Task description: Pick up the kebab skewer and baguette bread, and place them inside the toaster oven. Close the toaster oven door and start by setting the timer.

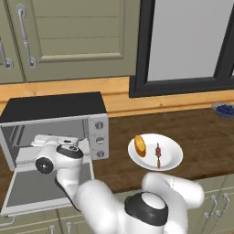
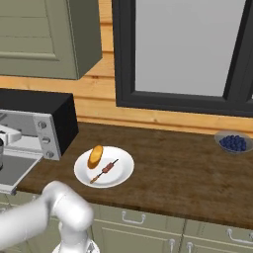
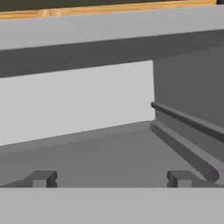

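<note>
The toaster oven (image 1: 55, 107) stands at the left of the counter with its door (image 1: 27, 192) folded down flat. My gripper (image 3: 111, 178) is open at the oven's mouth, pointing into the bare cavity with nothing between its fingertips (image 3: 41, 178). My hand (image 1: 50, 140) hovers over the lowered door. To the right of the oven, the baguette bread (image 1: 140, 145) and the kebab skewer (image 1: 158, 154) lie side by side on a white plate (image 1: 172, 157), well apart from the gripper. The same bread (image 2: 95, 156) and skewer (image 2: 104, 170) are seen from the other side.
Three knobs (image 1: 99, 139) are stacked on the oven's right face. A rack rail (image 3: 188, 120) runs along the cavity's side wall. A bowl of blueberries (image 2: 233, 143) sits at the far right of the wooden counter (image 2: 178, 163). Cabinets and a dark-framed window are behind.
</note>
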Tool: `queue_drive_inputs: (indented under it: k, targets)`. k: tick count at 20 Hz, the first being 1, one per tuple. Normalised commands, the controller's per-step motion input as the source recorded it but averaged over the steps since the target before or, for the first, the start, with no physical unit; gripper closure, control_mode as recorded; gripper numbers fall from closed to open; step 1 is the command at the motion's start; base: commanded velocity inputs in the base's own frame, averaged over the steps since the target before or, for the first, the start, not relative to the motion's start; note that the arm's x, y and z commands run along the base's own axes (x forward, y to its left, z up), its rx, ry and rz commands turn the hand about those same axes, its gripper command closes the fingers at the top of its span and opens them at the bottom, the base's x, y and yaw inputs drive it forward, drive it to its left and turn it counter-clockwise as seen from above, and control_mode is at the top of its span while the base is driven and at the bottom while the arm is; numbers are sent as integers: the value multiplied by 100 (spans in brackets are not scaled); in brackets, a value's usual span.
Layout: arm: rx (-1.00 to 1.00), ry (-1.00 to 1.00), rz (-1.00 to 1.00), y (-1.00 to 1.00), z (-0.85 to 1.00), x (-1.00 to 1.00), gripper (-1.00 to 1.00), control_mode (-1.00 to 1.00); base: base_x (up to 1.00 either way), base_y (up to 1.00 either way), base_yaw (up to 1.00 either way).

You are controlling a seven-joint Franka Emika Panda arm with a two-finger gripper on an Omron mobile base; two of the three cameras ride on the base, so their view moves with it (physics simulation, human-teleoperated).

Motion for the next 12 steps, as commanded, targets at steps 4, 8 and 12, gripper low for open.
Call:
queue_drive_inputs:
  k: [4, 8, 12]
  targets:
    - [0, 0, 0, 34, -23, 36, -100, -100, 0, 0, 0]
    - [0, 0, 0, 35, -18, 54, -100, -100, 0, 0, 0]
    - [-1, 1, 0, 22, -25, 51, -100, -100, 0, 0, 0]
